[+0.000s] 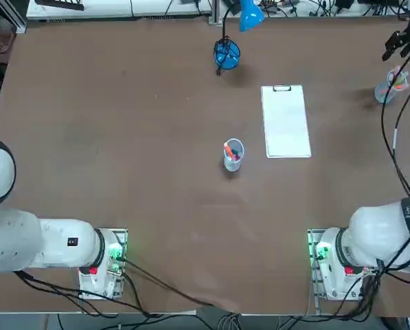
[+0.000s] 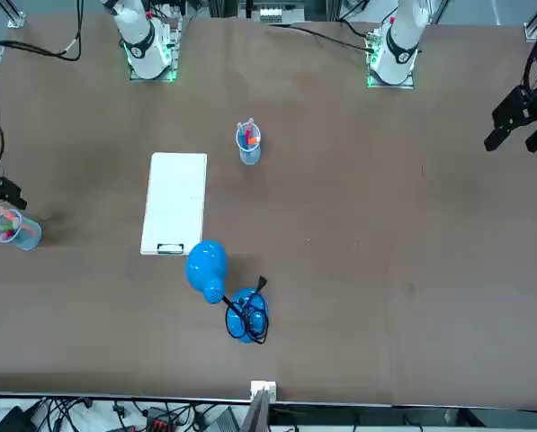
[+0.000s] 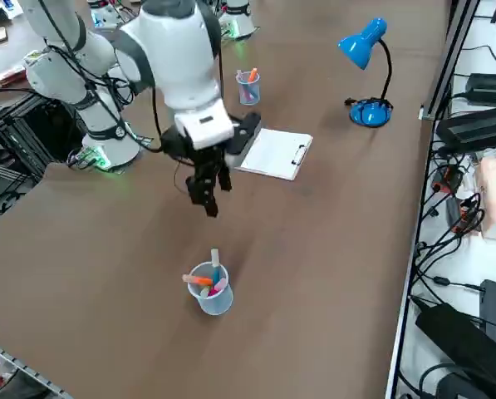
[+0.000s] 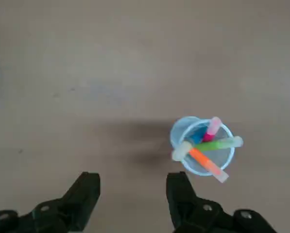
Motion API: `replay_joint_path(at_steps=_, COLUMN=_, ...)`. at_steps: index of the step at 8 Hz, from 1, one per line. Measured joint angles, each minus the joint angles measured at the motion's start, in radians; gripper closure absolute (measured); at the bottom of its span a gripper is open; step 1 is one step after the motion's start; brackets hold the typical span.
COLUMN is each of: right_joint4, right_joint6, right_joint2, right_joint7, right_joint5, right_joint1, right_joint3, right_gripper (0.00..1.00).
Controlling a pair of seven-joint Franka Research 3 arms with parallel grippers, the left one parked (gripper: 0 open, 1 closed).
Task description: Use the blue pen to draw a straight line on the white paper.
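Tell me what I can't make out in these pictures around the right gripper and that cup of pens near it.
- Blue pen: in the right wrist view, other pens cross it and the cup hides its lower end.
- Right gripper: its finger bases are cut off by the right wrist view's edge.
- Clipboard with white paper: in the right side view, the arm covers part.
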Motion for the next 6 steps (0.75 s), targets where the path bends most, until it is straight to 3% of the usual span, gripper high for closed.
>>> replay_joint_path(at_steps=2, right_joint4=-0.021, right_joint6=0.116, right_joint2=0.036, right_joint7=0.020, right_joint5=0.000, right_joint1=-0.045, right_joint3=0.000, right_gripper=0.22)
replay_joint_path(at_steps=6, right_joint4=-0.120, right_joint6=0.328, right_joint2=0.062, right_joint7=0.071, right_joint5=0.000, right_joint1=-0.055, right_joint3=0.002, right_gripper=0.22)
